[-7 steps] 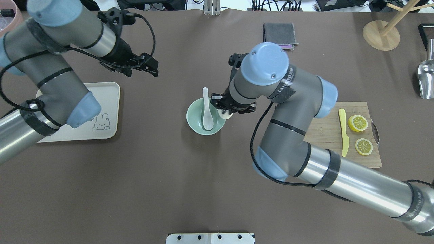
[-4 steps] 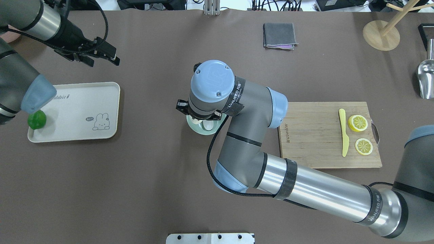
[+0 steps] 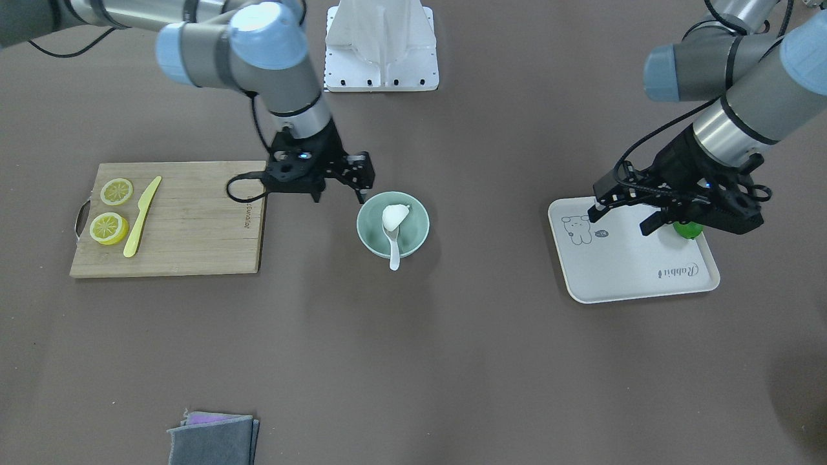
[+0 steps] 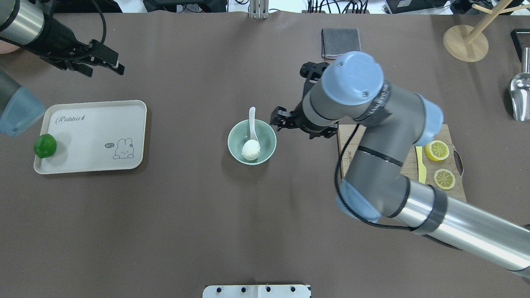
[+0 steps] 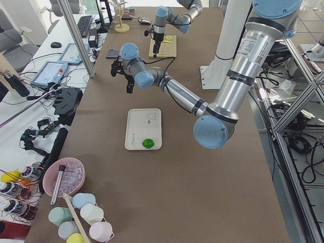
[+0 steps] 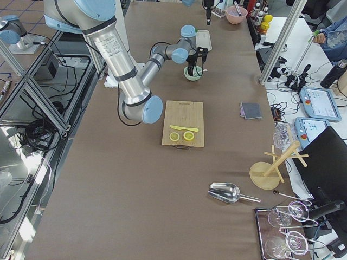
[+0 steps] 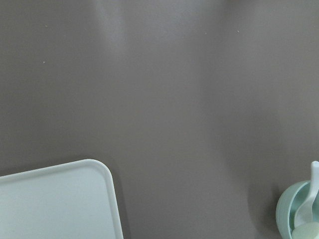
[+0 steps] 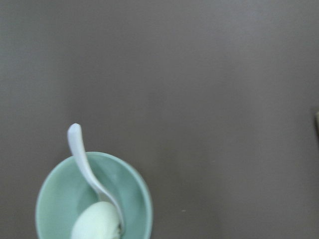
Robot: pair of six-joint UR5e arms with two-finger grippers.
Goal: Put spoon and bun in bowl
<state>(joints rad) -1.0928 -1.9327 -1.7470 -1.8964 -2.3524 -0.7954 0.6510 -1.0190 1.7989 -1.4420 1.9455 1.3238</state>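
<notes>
Withdrawing: right pincer [image 4: 276, 121] has let go of the bun [image 4: 251, 150]; its jaws are spread and empty, just beside the bowl [image 4: 234, 142]. Bun now lies inside, atop the spoon [image 4: 251, 118]. Left pincer [image 4: 105, 66] spread, empty, well apart. Task looks done.

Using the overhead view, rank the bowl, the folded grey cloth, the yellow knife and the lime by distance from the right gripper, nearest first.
From the right gripper:
1. bowl, just beside it, toward the left.
2. folded grey cloth, at the far edge.
3. yellow knife, on the cutting board at right.
4. lime, far left, on the tray.
</notes>
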